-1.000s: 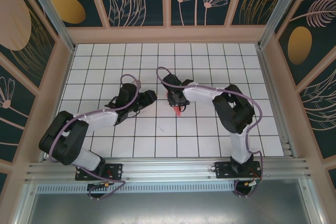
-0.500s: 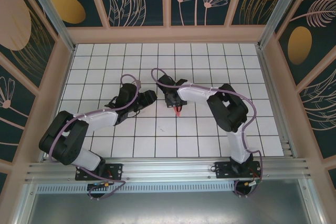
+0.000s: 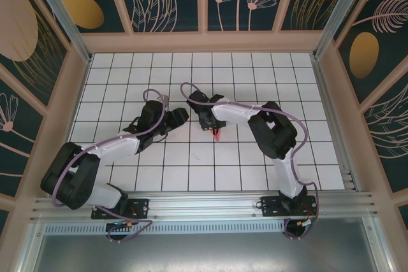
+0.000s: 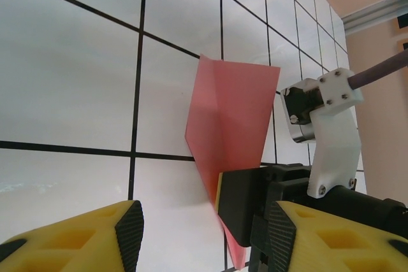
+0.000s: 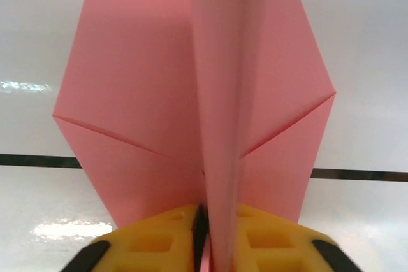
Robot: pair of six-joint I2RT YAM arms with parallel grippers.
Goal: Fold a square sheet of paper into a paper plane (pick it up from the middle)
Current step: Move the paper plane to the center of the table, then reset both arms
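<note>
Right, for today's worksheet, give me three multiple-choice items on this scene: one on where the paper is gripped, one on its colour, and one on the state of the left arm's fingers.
1. Where do the right fingers pinch the paper plane?
A) the raised centre fold
B) a wing's outer edge
C) the nose tip

2. What colour is the paper plane?
A) blue
B) salmon-pink
C) white

3. How do the left fingers stand?
A) shut on the plane
B) shut on nothing
C) open, holding nothing

Answers:
1 A: the right wrist view shows both fingers closed on the upright crease.
2 B: the paper looks pink in every view.
3 C: the left wrist view shows them wide apart, not touching the paper.
</note>
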